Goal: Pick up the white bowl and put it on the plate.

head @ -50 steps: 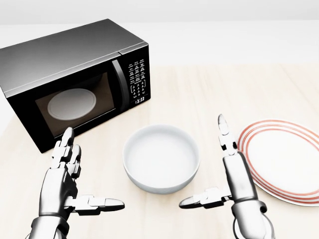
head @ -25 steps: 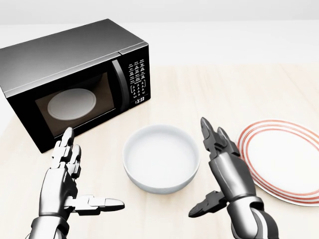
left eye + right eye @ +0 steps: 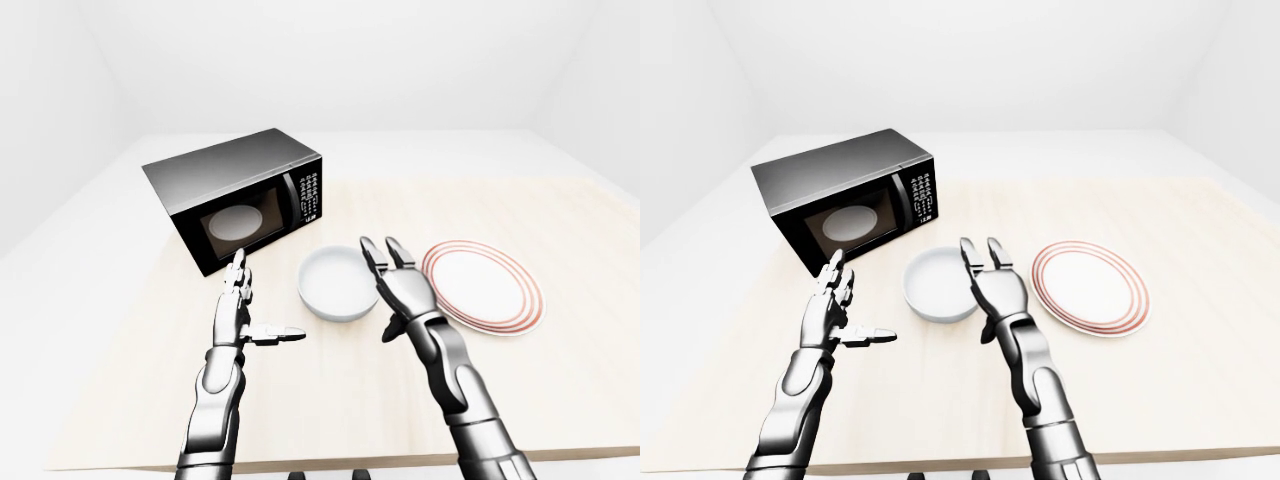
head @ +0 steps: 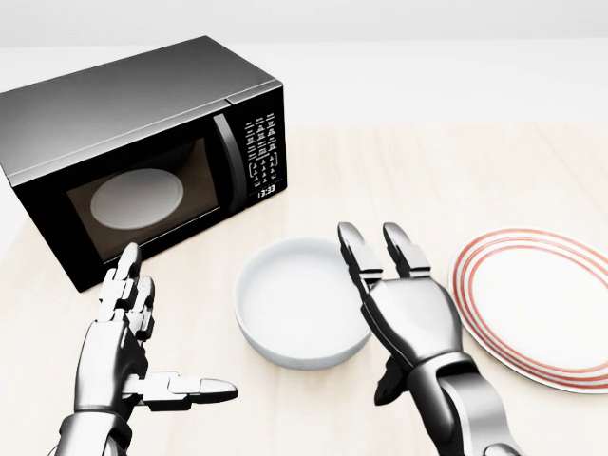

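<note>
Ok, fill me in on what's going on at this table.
A humanoid robot is reaching for the white bowl on the wooden table, meaning to set it on the red-rimmed plate at its right. Its right hand is open at the bowl's right rim, not gripping. The left hand hovers open, apart from the bowl. A black microwave stands shut at the left.

Two glossy silver-grey metal robot arms with three-finger hands

The left silver three-finger hand (image 4: 128, 347) and right silver three-finger hand (image 4: 404, 309) share one build: a broad, smooth chrome-like palm block, two long segmented fingers and a thumb, with darker grooves at each knuckle joint. The forearms are rounded polished sleeves with dark bands at wrist and elbow, catching soft white highlights
</note>
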